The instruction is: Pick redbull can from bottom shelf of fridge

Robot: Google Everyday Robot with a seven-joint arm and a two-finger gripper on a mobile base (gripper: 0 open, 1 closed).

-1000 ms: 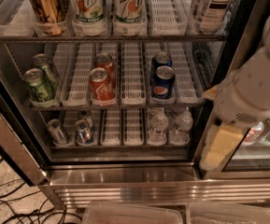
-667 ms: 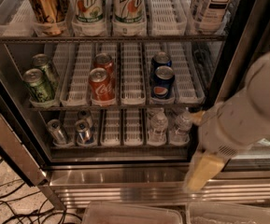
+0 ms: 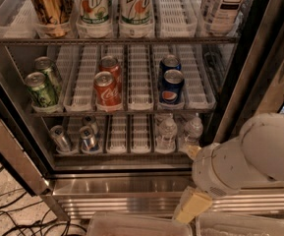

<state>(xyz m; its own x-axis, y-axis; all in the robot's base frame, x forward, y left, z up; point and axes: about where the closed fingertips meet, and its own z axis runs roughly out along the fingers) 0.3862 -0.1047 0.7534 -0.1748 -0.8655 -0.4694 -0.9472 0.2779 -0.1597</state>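
Note:
The fridge (image 3: 122, 187) stands open in front of me, with several wire racks of drinks. On its bottom shelf (image 3: 131, 140), slim silver redbull cans stand in the left lanes: one at the far left (image 3: 60, 137), one beside it (image 3: 88, 138), and one behind that (image 3: 90, 123). Small clear water bottles (image 3: 167, 132) stand at the right of the same shelf. My white arm (image 3: 244, 159) comes in from the lower right. My gripper (image 3: 192, 206) shows as a cream-coloured end hanging below the arm, in front of the fridge's steel base. It is below and right of the cans and apart from them.
The middle rack holds green cans (image 3: 41, 88), red cola cans (image 3: 107, 90) and blue Pepsi cans (image 3: 172, 85). The top rack holds 7up cans (image 3: 93, 6) and a gold can (image 3: 48, 4). The dark door edge (image 3: 14, 154) slants at the left. Cables (image 3: 9, 215) lie on the floor. Clear bins (image 3: 136, 225) sit at the bottom.
My arm has swung left and downward, from beside the right door frame to in front of the fridge's lower right corner. The cans and bottles have not moved.

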